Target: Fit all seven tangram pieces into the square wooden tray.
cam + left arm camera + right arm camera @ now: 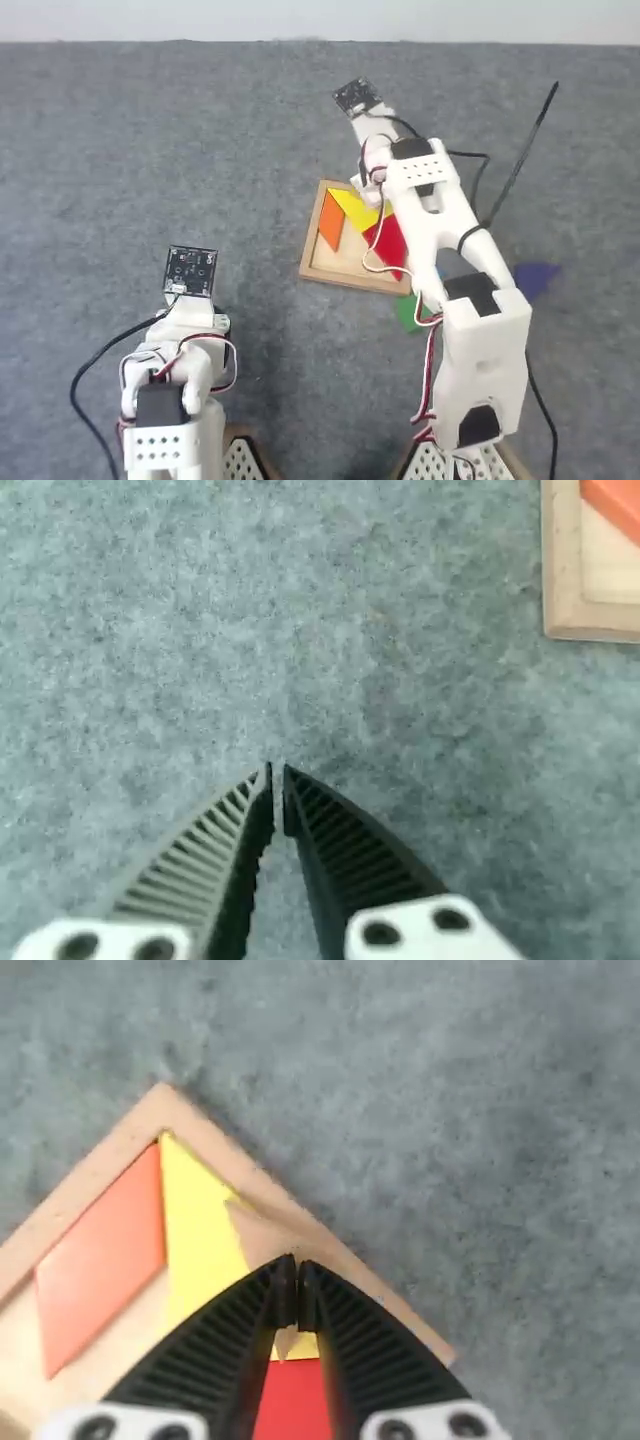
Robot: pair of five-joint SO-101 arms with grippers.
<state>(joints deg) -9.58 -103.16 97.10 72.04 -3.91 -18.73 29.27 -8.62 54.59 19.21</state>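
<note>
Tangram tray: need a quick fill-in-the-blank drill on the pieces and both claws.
1. The wooden tray holds an orange piece, a yellow piece and a ___ piece.
2. The right claw hangs over the ___.
3. The left claw is ___, above the grey carpet.
4. The green piece lies ___ the tray.

Missing words: red; tray; shut; outside.
</note>
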